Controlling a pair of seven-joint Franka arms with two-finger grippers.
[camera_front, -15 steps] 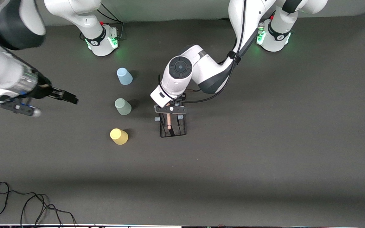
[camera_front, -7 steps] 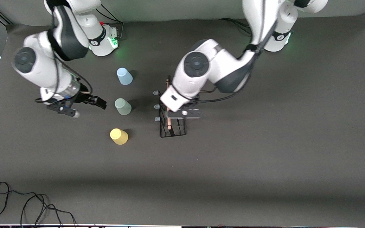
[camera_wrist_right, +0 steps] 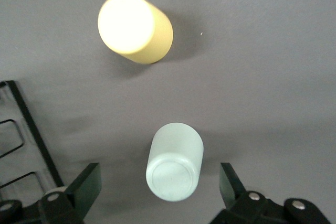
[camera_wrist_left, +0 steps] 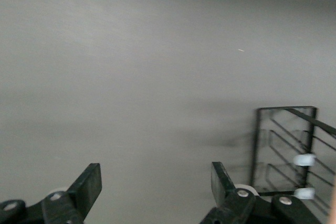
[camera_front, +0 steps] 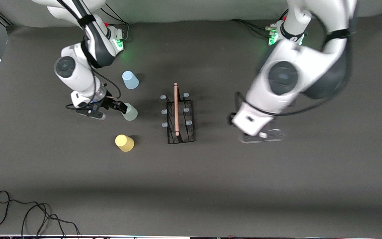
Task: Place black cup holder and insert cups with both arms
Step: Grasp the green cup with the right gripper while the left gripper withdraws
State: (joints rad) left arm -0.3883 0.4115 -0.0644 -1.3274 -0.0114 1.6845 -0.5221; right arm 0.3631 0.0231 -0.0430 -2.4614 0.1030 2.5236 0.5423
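1. Small black wire cup holder (camera_front: 178,118) stands mid-table, no cups inserted yet.
2. Your right gripper (camera_wrist_right: 160,195), fingers apart, is coming down above the grey-green plastic tumbler (camera_front: 130,112): lower around it next, then close.
3. Left gripper (camera_wrist_left: 156,190), fingers apart, hangs over bare table.

Matt plastic cups (camera_front: 130,112), wooden-handled wire rack (camera_front: 179,117)

The left gripper (camera_front: 260,136) has released the black cup holder (camera_front: 177,114) and swung away toward 3 o'clock, while the right gripper (camera_front: 122,107) has closed in on the grey-green cup (camera_front: 130,112).

A dark grey table (camera_front: 277,186) under soft light, black cable (camera_front: 28,212) coiled at its near corner.
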